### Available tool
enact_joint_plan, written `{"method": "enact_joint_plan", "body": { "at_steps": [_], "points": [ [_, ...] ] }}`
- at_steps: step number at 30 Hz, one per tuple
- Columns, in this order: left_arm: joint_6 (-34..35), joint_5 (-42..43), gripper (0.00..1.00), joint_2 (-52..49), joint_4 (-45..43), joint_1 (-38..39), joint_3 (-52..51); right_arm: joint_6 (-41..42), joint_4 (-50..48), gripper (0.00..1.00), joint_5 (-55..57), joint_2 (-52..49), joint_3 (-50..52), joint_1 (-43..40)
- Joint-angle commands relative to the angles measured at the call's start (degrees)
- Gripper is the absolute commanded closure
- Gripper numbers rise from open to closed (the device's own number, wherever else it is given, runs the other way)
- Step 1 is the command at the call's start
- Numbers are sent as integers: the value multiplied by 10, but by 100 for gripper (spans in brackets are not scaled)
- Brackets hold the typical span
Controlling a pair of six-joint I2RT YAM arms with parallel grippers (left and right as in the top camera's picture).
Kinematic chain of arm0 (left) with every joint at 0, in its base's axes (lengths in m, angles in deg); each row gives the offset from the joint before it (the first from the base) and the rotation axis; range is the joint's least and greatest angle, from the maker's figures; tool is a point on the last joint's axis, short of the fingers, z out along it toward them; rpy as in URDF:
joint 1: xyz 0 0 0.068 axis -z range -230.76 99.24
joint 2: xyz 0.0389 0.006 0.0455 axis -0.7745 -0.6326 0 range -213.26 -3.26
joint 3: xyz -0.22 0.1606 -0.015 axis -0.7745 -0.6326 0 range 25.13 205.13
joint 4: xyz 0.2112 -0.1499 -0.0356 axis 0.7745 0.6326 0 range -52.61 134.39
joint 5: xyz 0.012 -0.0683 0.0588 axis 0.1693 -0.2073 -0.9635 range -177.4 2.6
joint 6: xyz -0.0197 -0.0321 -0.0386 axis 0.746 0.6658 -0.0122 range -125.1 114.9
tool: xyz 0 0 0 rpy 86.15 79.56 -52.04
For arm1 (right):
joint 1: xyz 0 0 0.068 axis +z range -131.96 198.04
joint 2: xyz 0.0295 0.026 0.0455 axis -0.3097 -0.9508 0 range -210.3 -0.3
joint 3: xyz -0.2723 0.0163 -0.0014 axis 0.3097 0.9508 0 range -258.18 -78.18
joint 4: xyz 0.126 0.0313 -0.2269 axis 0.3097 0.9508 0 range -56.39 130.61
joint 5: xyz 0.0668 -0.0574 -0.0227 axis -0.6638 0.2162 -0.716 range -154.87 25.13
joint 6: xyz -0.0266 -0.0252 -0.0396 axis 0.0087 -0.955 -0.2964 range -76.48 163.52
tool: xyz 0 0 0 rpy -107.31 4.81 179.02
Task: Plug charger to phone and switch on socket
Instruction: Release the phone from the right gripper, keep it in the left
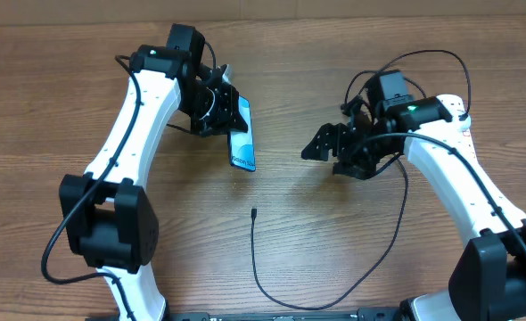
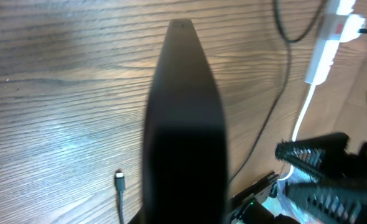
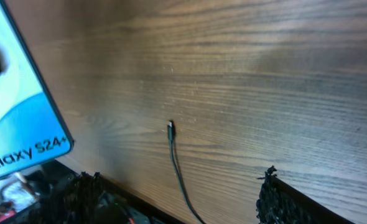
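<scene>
Fingers of your left gripper (image 1: 224,112) are clamped shut on the upper end of the slim rectangular smartphone (image 1: 242,147) with the light blue-teal screen reading "Galaxy S24+" and a dark frame. You hold the smartphone tilted over the brown wood-grain table (image 1: 49,107), its free end pointing toward the middle and its screen turned to your right arm.

Your right gripper (image 1: 324,153) stands near the smartphone but apart from it, jaws spread wide with nothing between them. Its black fingertips (image 3: 274,199) frame the black cable on the wood in the right wrist view.

You have the long thin black charger cable (image 1: 256,259) lying on the table. Its small connector tip (image 1: 253,212) rests just past the smartphone's free end, between your two grippers and touching neither.

In your left wrist view the white oblong power strip (image 2: 333,31) with a red-marked switch lies at the far right, its white cord (image 2: 303,112) trailing from it.
</scene>
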Motion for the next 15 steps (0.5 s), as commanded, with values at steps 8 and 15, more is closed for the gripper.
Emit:
{"method": "enact_joint_plan", "body": {
  "at_steps": [8, 15],
  "points": [
    [-58, 53, 96, -24, 8, -1, 12, 84, -23, 12, 110, -4, 35, 118],
    [-73, 53, 96, -24, 9, -2, 12, 94, -54, 0, 110, -4, 42, 189]
  ]
}}
